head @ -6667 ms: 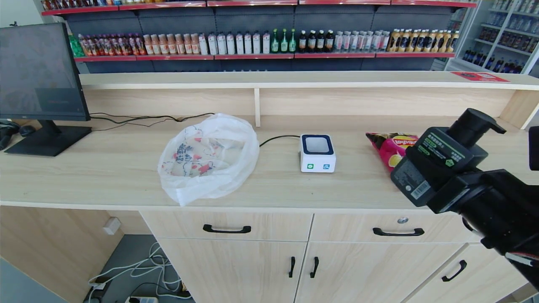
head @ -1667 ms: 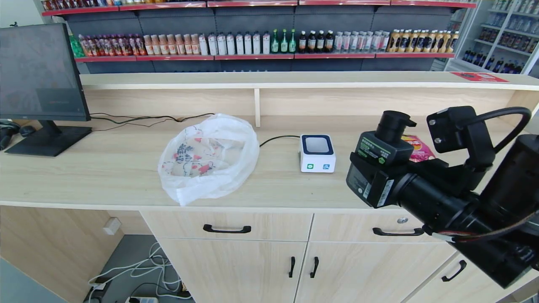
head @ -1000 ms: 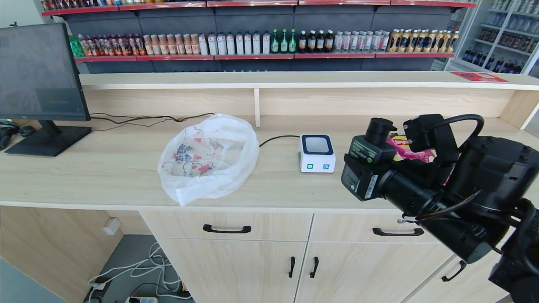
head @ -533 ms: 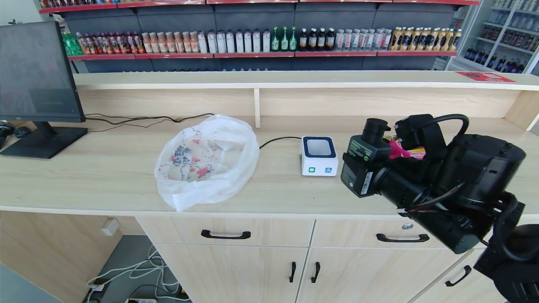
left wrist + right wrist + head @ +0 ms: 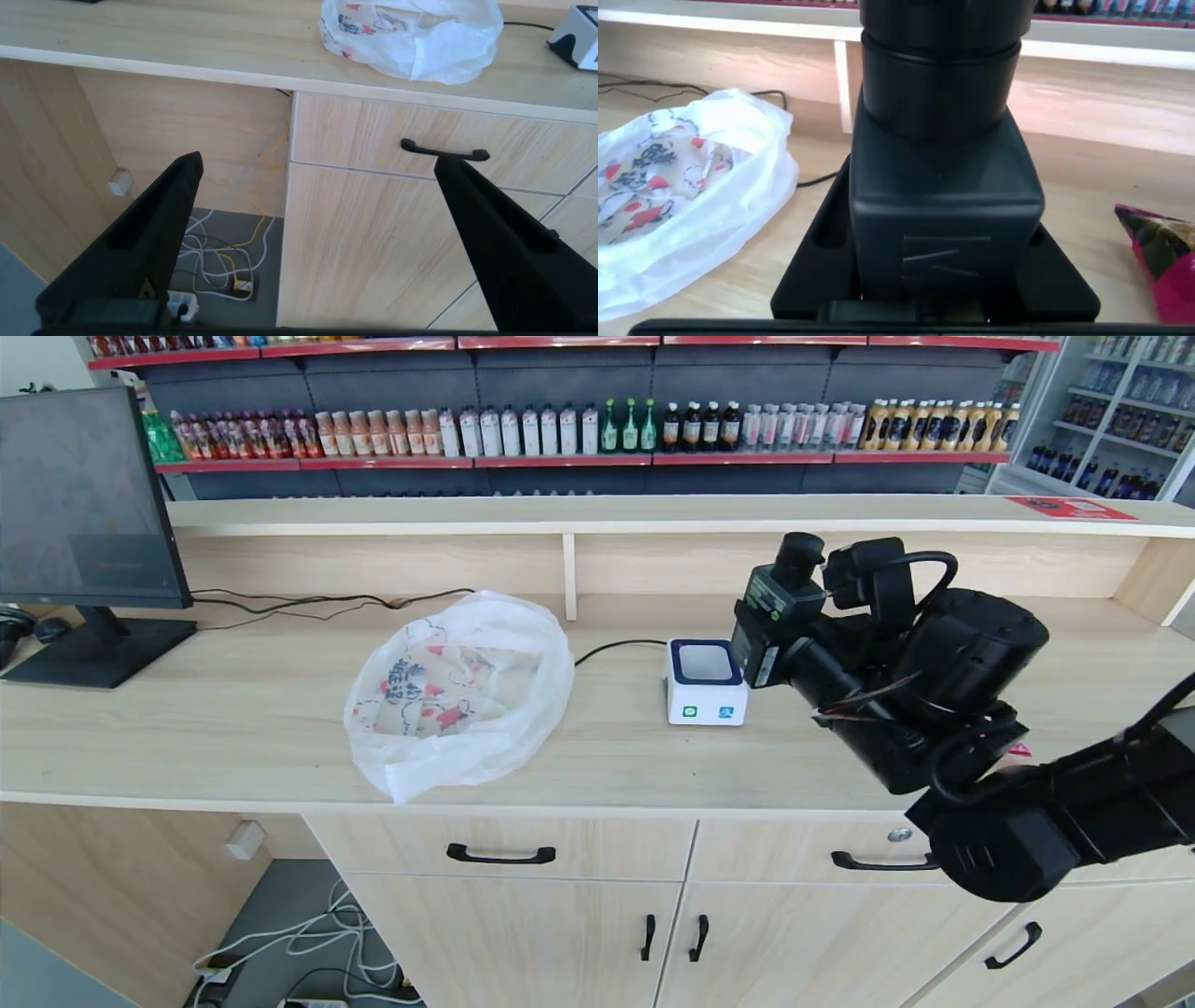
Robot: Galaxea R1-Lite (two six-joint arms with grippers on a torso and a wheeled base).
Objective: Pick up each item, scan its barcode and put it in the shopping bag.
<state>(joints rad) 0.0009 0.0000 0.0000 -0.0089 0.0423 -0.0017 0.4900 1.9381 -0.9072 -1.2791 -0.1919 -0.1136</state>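
Bright, even shop light from overhead; shadows soft

In the head view the counter (image 5: 233, 709) is evenly lit, with only a faint shadow around the shopping bag (image 5: 462, 686); the bag's plastic catches white highlights; the monitor (image 5: 79, 495) screen is dark with a weak reflection; the scanner (image 5: 705, 679) window shows pale glare; straight lines bow toward that view's edges, the shelves (image 5: 560, 429) most of all; in the right wrist view the pump bottle (image 5: 938, 187) is a near-black mass against bright wood; in the left wrist view the left gripper (image 5: 316, 163) has fingers (image 5: 140, 243) that read as black silhouettes.
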